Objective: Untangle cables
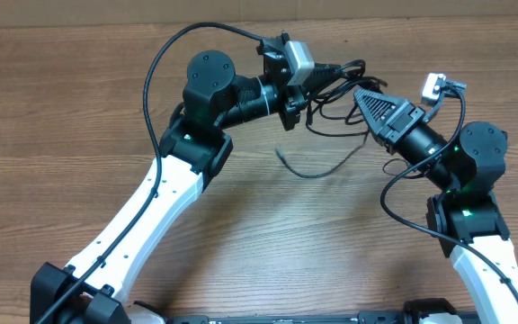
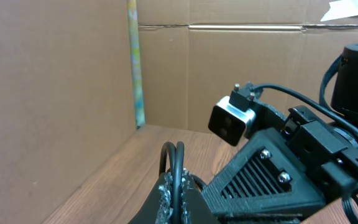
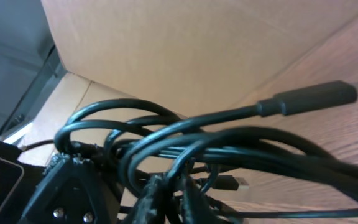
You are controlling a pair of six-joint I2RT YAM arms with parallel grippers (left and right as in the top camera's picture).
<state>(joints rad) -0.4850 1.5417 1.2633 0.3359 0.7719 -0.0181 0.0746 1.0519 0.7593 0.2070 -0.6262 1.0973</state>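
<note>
Cables [image 1: 342, 74] in one knot, clenched by both left gripper [image 1: 317, 90] and right gripper [image 1: 360, 94]; untangling barely begun, every strand left

White links [image 1: 151, 207] and black joint housings [image 1: 209, 76] are seen. Green lights [image 1: 463, 213] are lit lower right. The right gripper [image 1: 360, 94] is clad in ribbed black plastic, fastened with silver screws [image 2: 283, 178].

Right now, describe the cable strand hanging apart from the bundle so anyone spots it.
Above the wooden table, find the tangle at the far side. Closer in, one thin black strand curves above bare wood. Unlike the rest, it hangs alone and loose.
</note>
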